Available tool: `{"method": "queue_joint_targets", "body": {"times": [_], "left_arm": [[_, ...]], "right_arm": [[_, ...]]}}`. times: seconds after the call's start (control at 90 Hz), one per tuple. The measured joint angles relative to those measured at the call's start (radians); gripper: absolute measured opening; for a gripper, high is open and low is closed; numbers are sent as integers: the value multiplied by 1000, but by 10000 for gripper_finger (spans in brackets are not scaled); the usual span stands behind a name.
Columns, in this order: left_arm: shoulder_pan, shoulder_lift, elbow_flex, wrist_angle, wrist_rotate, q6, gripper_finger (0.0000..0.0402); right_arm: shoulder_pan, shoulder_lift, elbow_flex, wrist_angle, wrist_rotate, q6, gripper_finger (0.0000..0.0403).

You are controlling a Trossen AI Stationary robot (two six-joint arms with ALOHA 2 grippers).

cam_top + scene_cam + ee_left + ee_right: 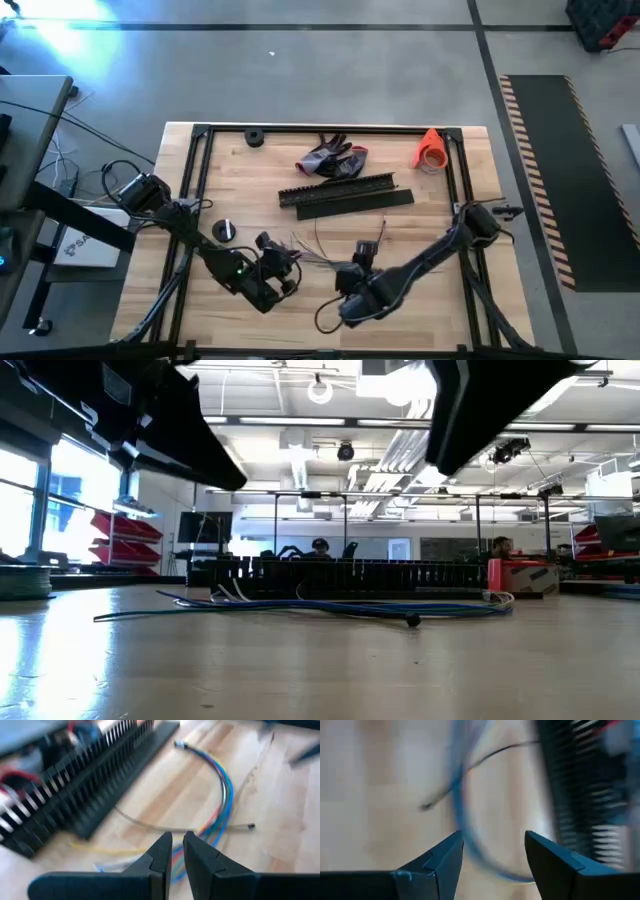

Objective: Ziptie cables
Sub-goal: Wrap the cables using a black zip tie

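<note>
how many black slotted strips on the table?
1. It lies mid-table, below the gloves; the black strip just beneath it, nearer the cables, is flat, without slots. More could hide under the arms.

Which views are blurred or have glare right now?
Right wrist view: heavy blur, the cables and the black slotted strip smear past the open right end effector. Left wrist view: mild softness; the left end effector is nearly shut over the cables. High view: bright glare on the floor, table sharp. Low view: arms are dark silhouettes against ceiling lights.
</note>
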Motion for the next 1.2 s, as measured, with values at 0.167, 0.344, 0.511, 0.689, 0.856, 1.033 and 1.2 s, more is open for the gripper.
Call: {"method": "queue_joint_targets", "body": {"times": [0.167,0.344,0.511,0.689,0.856,1.033,1.2], "left_arm": [[22,3,0,-5,92,-86,32],[53,5,0,-3,94,-157,32],[89,5,0,-5,96,-230,33],[157,19,0,0,97,-231,33],[247,46,0,-8,121,-153,40],[358,58,0,11,245,-11,63],[420,60,-1,92,373,134,81]], "right_arm": [[-94,-102,-201,145,-33,-96,195],[-191,-209,-548,807,-272,-363,195],[-236,-213,-708,1104,-364,-414,194],[-230,-213,-789,1225,-316,-279,194],[-148,-213,-791,1325,-211,-87,194],[-36,-213,-713,1247,-17,-3,194],[51,-213,-604,1013,95,177,194]]}}
